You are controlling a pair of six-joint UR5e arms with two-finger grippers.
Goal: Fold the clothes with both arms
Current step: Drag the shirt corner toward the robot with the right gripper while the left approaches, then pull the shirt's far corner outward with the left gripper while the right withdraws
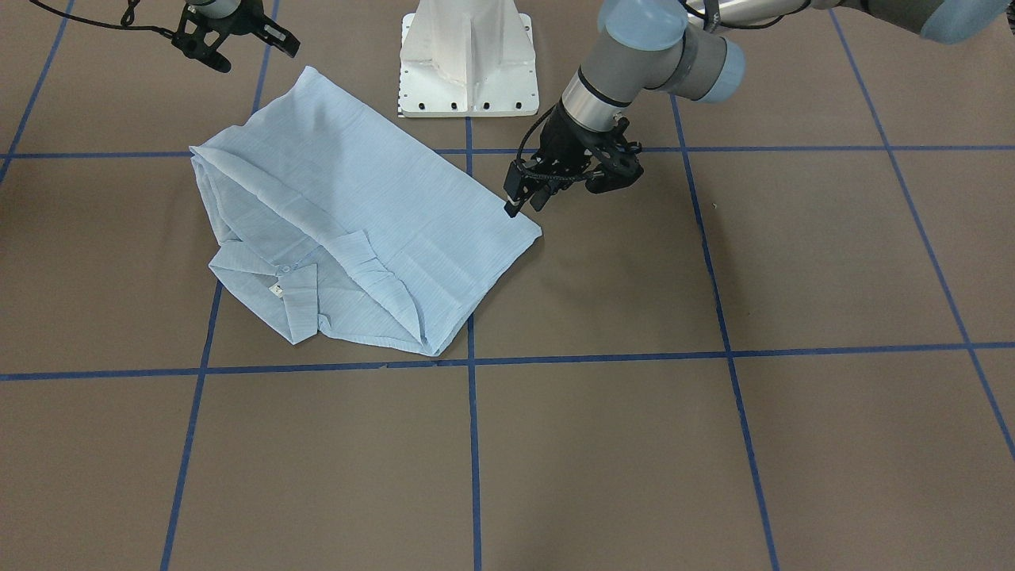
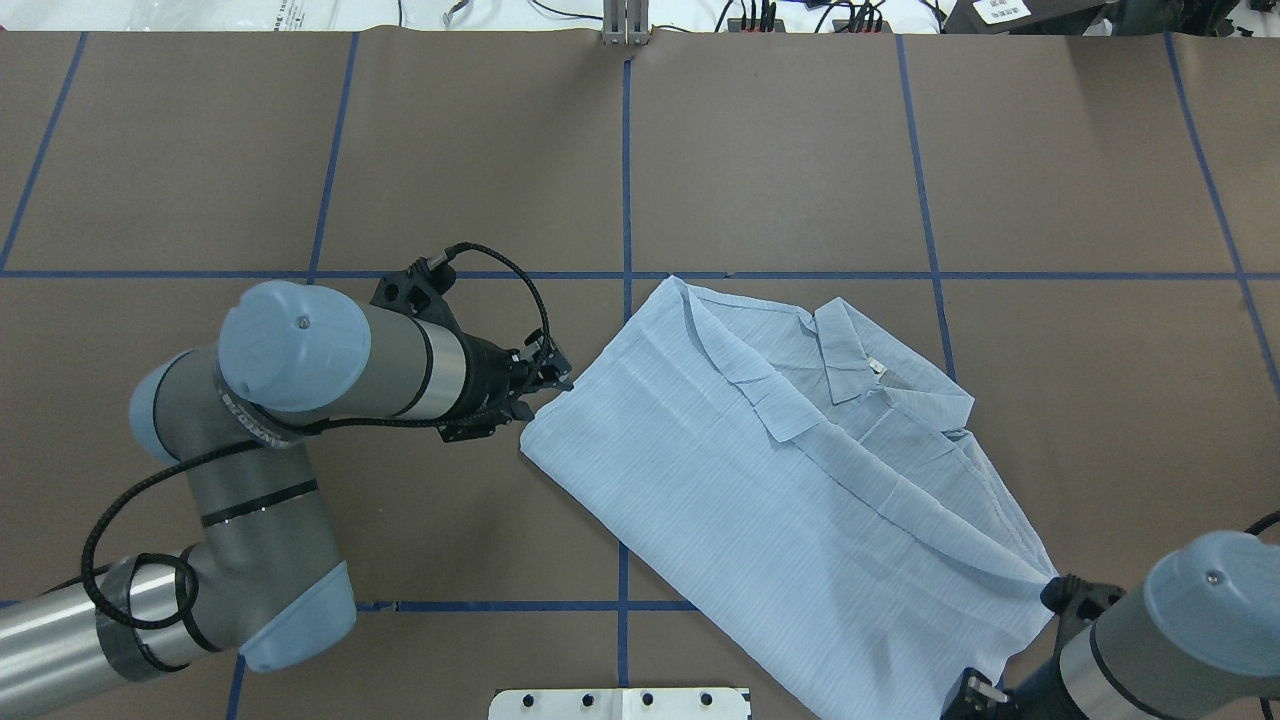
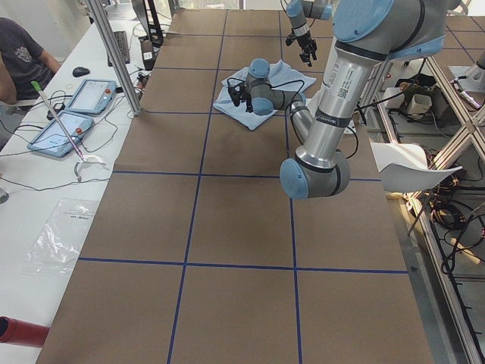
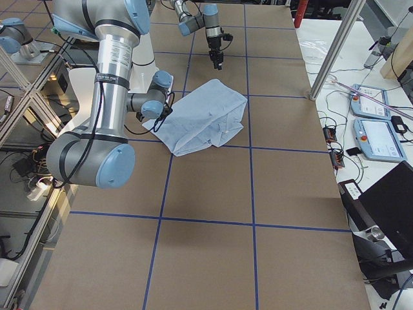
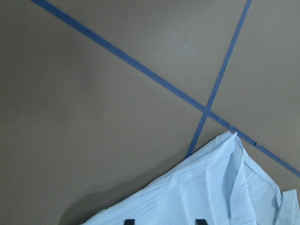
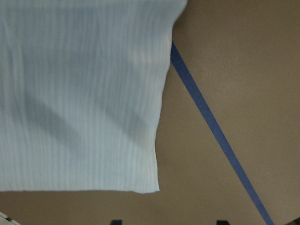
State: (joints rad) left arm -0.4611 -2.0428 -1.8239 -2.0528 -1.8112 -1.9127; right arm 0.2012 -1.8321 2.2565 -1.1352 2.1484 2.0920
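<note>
The light-blue striped shirt [image 1: 381, 214] lies folded on the brown table, collar and white neck label up [image 2: 780, 480]. My left gripper [image 1: 525, 202] hovers at the shirt's hem corner nearest it [image 2: 548, 385]. In the left wrist view its two fingertips stand apart over the shirt's edge [image 5: 211, 187], so it is open and holds nothing. My right gripper [image 1: 230, 40] is open and empty, raised just beyond the opposite hem corner. The right wrist view shows that corner [image 6: 79, 93] lying flat, with both fingertips spread at the frame's bottom.
The white pedestal base [image 1: 468, 63] stands close behind the shirt. Blue tape lines [image 1: 472, 444] cross the brown table cover. In the exterior left view a side bench holds tablets [image 3: 76, 114] and a person sits there.
</note>
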